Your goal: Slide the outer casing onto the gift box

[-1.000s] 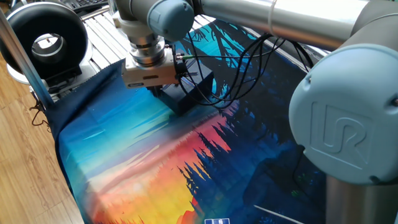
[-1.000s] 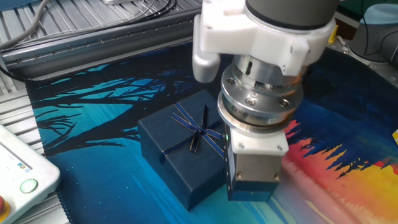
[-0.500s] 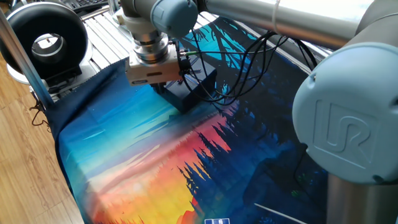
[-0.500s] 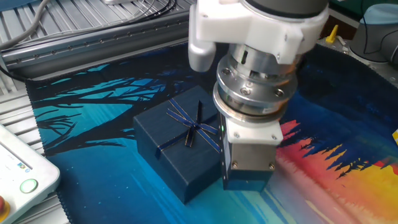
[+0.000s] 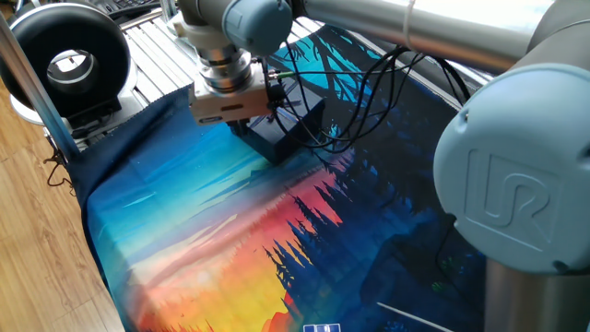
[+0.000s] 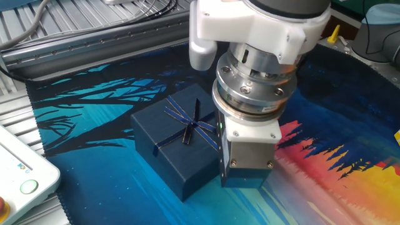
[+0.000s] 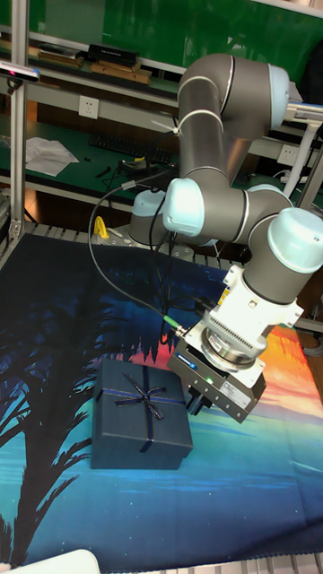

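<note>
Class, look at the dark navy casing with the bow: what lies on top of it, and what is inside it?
On top of the outer casing a thin ribbon bow crosses its face. The gripper stands beside it, low at its edge. Its inside is covered by its own walls, so no view shows it.

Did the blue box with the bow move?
Yes. The blue box with the bow has slid a little left across the mat, toward the white panel, with the hand beside it.
</note>
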### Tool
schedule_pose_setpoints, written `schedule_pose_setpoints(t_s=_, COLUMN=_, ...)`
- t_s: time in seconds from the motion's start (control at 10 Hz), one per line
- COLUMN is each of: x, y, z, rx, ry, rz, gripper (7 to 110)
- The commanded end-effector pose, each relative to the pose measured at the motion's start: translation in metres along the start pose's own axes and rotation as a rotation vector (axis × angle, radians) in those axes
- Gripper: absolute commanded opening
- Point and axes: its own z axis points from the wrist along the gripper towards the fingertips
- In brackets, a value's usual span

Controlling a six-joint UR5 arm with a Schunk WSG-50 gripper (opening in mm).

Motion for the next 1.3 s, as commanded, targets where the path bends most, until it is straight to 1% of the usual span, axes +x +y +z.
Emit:
schedule_pose_setpoints(t_s=0.0, x=-0.004, y=0.000, z=-0.001, rx=0.036, ry=-0.022, rz=-0.009, gripper=7)
schedule_pose_setpoints(t_s=0.2, x=-0.010, y=-0.003, z=-0.001, rx=0.081, ry=-0.062, rz=-0.024, gripper=7)
schedule_pose_setpoints(t_s=0.5, x=-0.013, y=-0.003, z=-0.008, rx=0.090, ry=-0.089, rz=-0.033, gripper=7)
schedule_pose_setpoints(t_s=0.6, x=-0.018, y=-0.006, z=-0.009, rx=0.102, ry=-0.110, rz=-0.043, gripper=7)
schedule_pose_setpoints(t_s=0.9, x=-0.027, y=-0.012, z=-0.012, rx=0.128, ry=-0.146, rz=-0.065, gripper=7)
schedule_pose_setpoints(t_s=1.2, x=-0.034, y=-0.017, z=-0.007, rx=0.127, ry=-0.168, rz=-0.077, gripper=7)
